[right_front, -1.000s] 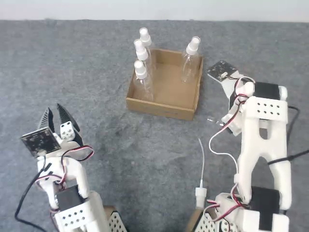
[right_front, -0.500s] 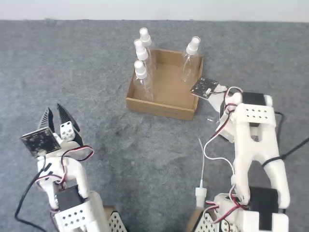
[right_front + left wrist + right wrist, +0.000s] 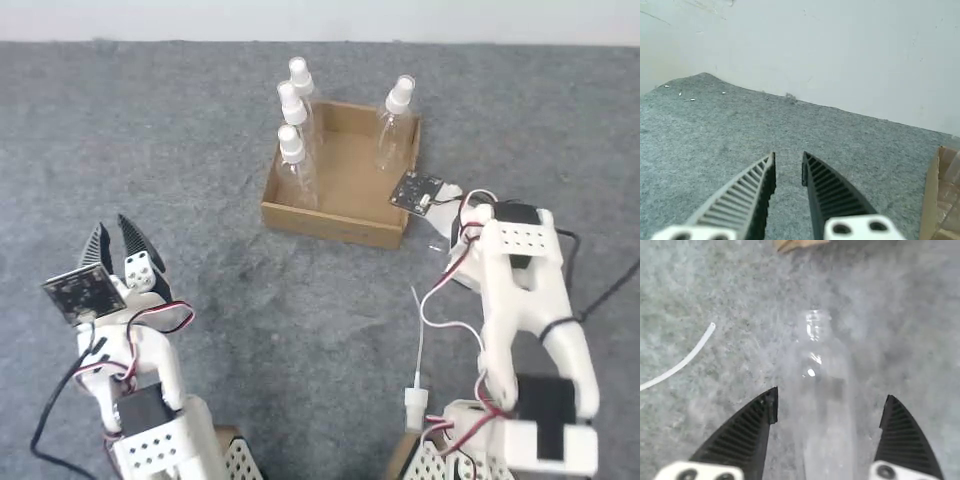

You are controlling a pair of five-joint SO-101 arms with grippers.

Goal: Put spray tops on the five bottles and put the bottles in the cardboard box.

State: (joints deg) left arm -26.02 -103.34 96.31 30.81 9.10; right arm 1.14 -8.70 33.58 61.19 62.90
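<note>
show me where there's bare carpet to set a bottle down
Bare carpet between the left tool and the cardboard box, and the box's middle floor. Crowded by the box's right front corner: right tool straddling the uncapped bottle, spray top nearby.

surface: table (image 3: 150,130) is covered by a grey felt-like carpet (image 3: 715,130) | back: a plain white wall (image 3: 840,50) is met at the carpet's far edge | debris: small pale specks (image 3: 680,93) are scattered near that edge | light: evenly spread

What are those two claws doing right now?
Left gripper: open, holding nothing.
Right gripper: open wide, an uncapped bottle between its fingers, not gripped.
</note>
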